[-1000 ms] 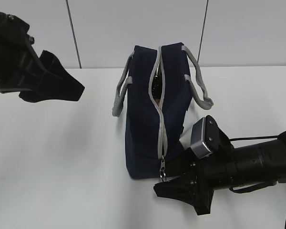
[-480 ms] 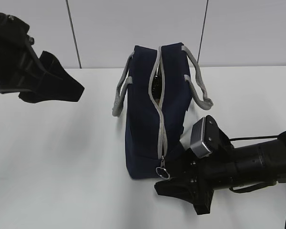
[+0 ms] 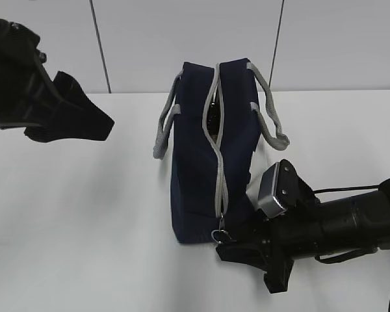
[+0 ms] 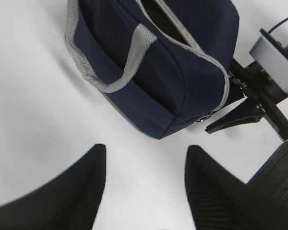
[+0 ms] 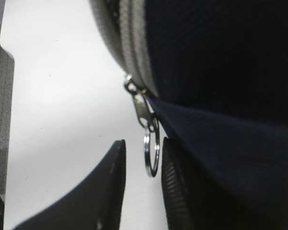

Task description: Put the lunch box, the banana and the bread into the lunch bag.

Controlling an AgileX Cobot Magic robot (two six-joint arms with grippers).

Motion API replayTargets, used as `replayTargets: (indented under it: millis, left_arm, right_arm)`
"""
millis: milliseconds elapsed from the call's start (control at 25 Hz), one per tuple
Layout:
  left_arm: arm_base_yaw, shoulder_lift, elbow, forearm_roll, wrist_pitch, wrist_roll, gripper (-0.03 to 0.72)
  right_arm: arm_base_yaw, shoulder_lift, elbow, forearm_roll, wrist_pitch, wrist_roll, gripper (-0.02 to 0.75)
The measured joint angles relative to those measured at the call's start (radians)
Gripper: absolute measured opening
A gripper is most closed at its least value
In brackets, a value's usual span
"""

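Lunch bag (image 3: 211,169) stands upright mid-worktop (image 3: 84,214), boxy, navy woven fabric w/ grey zip (image 3: 219,162) running over top and down the near end. Zip gapes at the top; dark inside, contents can't be made out. Two grey webbing handles (image 3: 166,123) flop out to either side. Plain white wall panels (image 3: 182,32) w/ dark seams behind.

Right hand (image 3: 231,250) lies low on worktop at bag's near bottom corner, arm coming in from the right, silver-cased camera block (image 3: 270,192) on its wrist pressed close to bag's side. Wrist view: metal ring pull (image 5: 151,152) hangs from the slider, sitting between the two ribbed black fingers (image 5: 108,191); narrow gap remains on the left side, right finger just beside the ring, so grip can't be confirmed – narrowed, not clamped as far as seen.

Left hand (image 4: 144,187) hovers well apart at far left, above bare worktop, fingers spread about halfway, holding nothing.
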Motion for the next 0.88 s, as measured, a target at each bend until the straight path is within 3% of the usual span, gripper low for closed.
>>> replayTargets:
  millis: [360, 880]
  left_arm:
    - [0.0, 0.0, 0.0, 0.0, 0.009, 0.0, 0.38]
    - [0.0, 0.0, 0.0, 0.001, 0.016, 0.0, 0.38]
  right_arm:
    - [0.0, 0.0, 0.0, 0.0, -0.015, 0.004, 0.014]
    - [0.0, -0.047, 0.0, -0.06, -0.055, 0.141, -0.016]
